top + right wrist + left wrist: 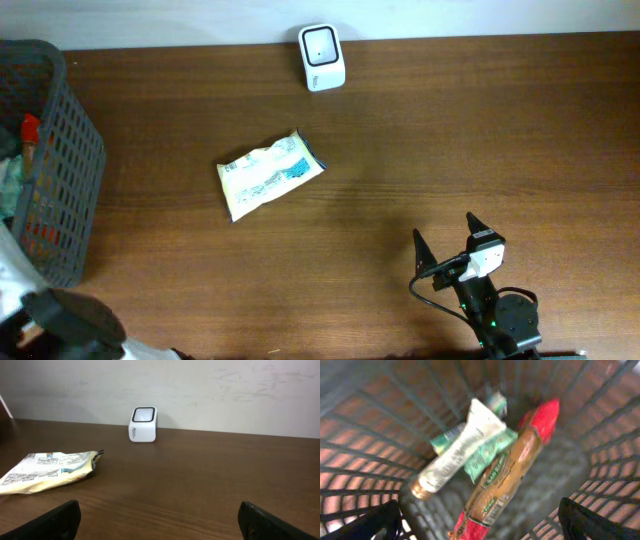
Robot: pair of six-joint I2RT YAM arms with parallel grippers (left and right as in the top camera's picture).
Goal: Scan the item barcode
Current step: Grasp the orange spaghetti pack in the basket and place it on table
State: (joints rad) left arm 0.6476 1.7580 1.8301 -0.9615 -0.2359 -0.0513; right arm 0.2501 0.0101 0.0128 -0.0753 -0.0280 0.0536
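- Now my left pincer (479,501) hangs wide and empty over the grey basket (70,150), above a white tube (460,447) and a red-ended brown packet (515,460); my right pincer (443,225), wide too, holds nothing.
- Picking step, I judge: next, grip one item and turn its barcode toward the white scanner (322,57).
- A snack pouch (270,172) lies on the brown wooden table (450,130), between basket and scanner; pale wall (225,390) behind.

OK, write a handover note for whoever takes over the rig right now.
Left pincer: open, empty, over the basket.
Right pincer: open, empty, facing the scanner.
White packet lies on the table between basket and scanner. Tube, green pouch and brown-red pack lie in the basket.
Done: no scan evident.
Left: pick an item, show its barcode to the scanner.
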